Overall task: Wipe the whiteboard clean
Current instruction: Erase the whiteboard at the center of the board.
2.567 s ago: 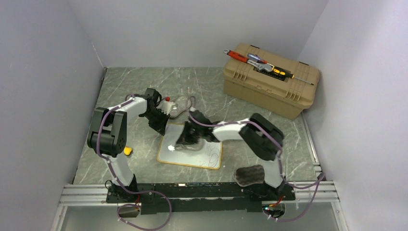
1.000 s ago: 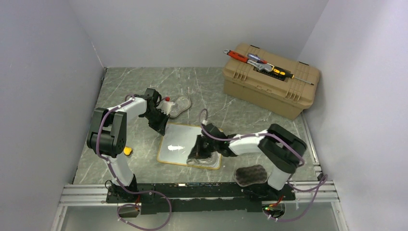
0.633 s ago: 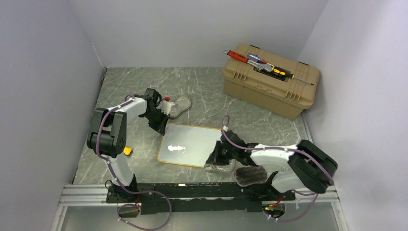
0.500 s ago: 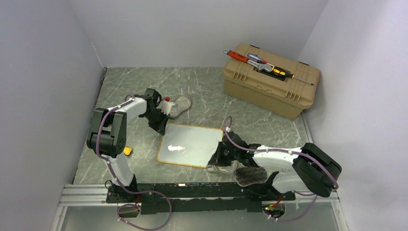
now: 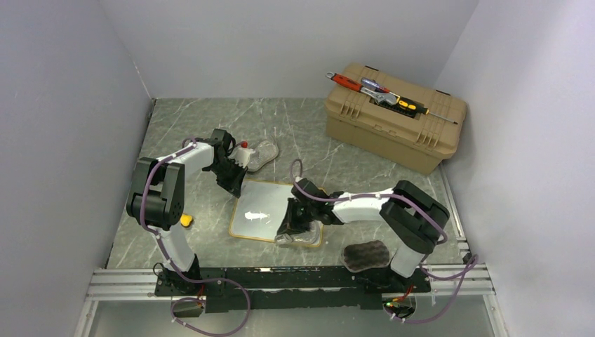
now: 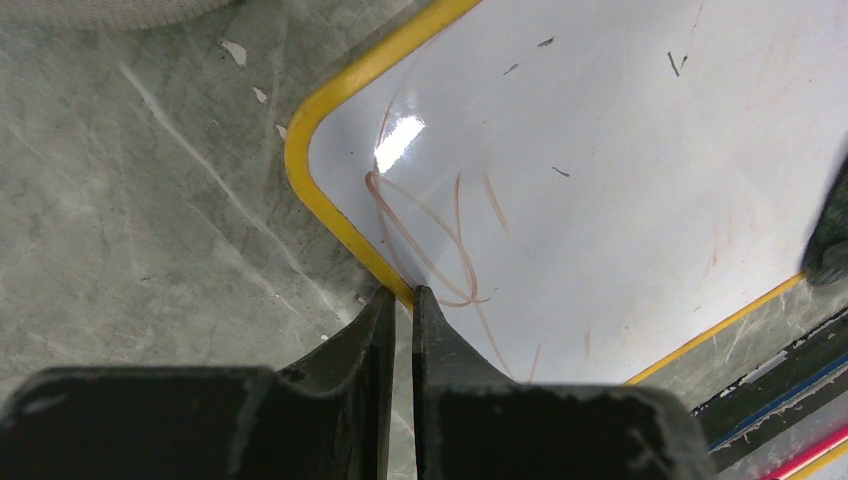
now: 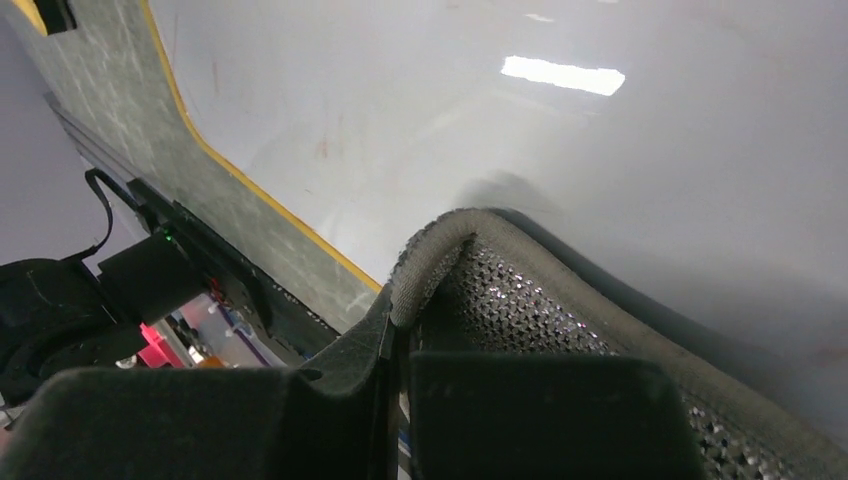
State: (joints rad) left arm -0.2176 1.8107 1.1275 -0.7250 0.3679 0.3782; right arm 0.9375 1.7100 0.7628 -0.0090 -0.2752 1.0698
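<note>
The whiteboard [image 5: 261,205], white with a yellow frame, lies flat on the table between the arms. My left gripper [image 5: 235,184] is shut, its tips [image 6: 400,296] resting on the yellow frame at the board's far left corner. Faint reddish lines [image 6: 430,240] remain next to them. My right gripper [image 5: 293,223] is shut on a grey mesh cloth [image 7: 530,300] and holds it against the board's near right part. The board's surface [image 7: 420,110] in the right wrist view looks mostly wiped, with faint smears.
A tan toolbox [image 5: 393,126] with hand tools on its lid stands at the back right. A dark pad [image 5: 363,255] lies by the right arm's base. A grey cloth [image 5: 262,153] and a red-capped item [image 5: 243,144] lie behind the board. A yellow object [image 5: 186,220] sits left.
My right gripper swept the cloth from the board's middle off its near right corner, then back onto the near right part. The dark scribble there is gone. The left arm stayed put.
</note>
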